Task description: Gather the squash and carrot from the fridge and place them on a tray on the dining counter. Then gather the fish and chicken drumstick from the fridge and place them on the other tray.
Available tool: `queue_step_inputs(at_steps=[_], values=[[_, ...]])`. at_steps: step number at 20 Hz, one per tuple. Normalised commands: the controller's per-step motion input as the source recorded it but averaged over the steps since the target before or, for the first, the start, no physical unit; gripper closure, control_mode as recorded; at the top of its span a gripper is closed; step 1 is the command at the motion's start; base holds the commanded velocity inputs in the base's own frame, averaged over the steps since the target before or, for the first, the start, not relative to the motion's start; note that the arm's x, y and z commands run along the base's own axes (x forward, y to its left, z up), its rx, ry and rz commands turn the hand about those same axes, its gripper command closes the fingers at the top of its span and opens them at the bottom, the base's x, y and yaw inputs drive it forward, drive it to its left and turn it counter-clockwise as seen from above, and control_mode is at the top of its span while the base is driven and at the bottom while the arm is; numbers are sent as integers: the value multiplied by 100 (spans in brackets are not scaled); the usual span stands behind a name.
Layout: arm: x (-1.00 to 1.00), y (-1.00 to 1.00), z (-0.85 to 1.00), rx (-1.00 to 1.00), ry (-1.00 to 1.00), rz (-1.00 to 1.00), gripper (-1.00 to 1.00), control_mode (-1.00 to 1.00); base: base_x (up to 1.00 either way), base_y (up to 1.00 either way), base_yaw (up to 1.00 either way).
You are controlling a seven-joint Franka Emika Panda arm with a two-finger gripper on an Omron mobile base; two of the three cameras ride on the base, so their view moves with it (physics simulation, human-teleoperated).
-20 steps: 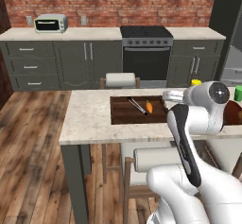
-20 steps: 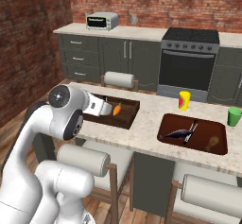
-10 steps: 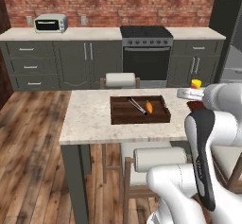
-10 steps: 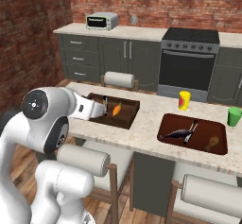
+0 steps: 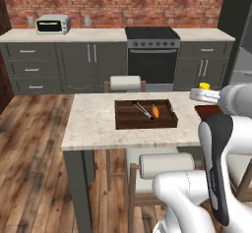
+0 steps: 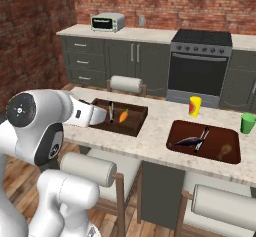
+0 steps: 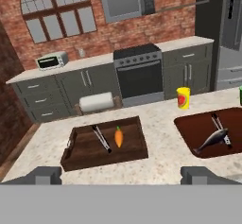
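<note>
Dark wood is what I see first: a rectangular tray [image 7: 106, 145] sitting on the pale speckled dining counter [image 7: 160, 147], holding an orange carrot [image 7: 118, 136] and, just beside it to the left, a thin dark elongated item [image 7: 101, 138] I cannot identify. To the right on the same counter lies a second, reddish-brown tray [image 7: 208, 133], and on it a grey fish [image 7: 211, 141] with another slim dark object [image 7: 218, 124] touching its upper end. In the right base view a small brownish lump [image 6: 224, 151] also rests near that tray's right side; I cannot tell what it is. A yellow cup [image 7: 183, 98] stands upright on the counter behind the left part of the reddish-brown tray, toward the far edge, and a green cup [image 6: 247, 123] stands beyond the second tray. My gripper [image 7: 122, 175] hangs above the near edge of the counter with its fingers [image 7: 46, 175] spread wide apart, holding nothing. Across the room I see a stove [image 7: 139, 76], grey cabinets [image 7: 61, 93], and a toaster oven [image 7: 52, 60] against a red brick wall.
</note>
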Motion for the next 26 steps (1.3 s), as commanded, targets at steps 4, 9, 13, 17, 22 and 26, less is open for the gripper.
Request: queue_step_inputs(at_steps=[4, 9, 13, 17, 22, 26], values=[[0, 0, 0, 0, 0, 0, -100, 100, -54, 1, -4], [0, 0, 0, 0, 0, 0, -100, 100, -97, 6, -21], [0, 0, 0, 0, 0, 0, -100, 100, -57, -30, -12], [0, 0, 0, 0, 0, 0, -100, 100, -31, -85, -1], [0, 0, 0, 0, 0, 0, -100, 100, -33, -100, 0], [0, 0, 0, 0, 0, 0, -100, 100, -35, -100, 0]])
